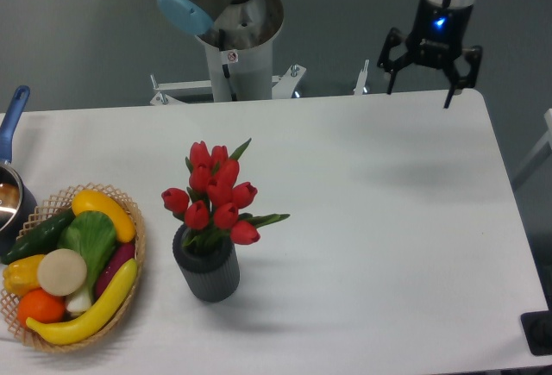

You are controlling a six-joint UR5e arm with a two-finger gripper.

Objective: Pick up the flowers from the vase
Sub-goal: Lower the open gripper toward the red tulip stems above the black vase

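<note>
The flowers (pixel 219 192), a bunch of red tulip buds with green leaves, stand upright in the vase (pixel 207 271), a small dark grey ribbed cylinder left of the table's middle. My gripper (pixel 420 92) hangs over the far right edge of the table, well apart from the flowers, up and to their right. Its black fingers are spread open and hold nothing.
A woven basket (pixel 134 284) with toy fruit and vegetables sits at the front left, close to the vase. A pot with a blue handle (pixel 10 125) is at the left edge. The arm's base column (pixel 233 56) stands behind the table's far edge.
</note>
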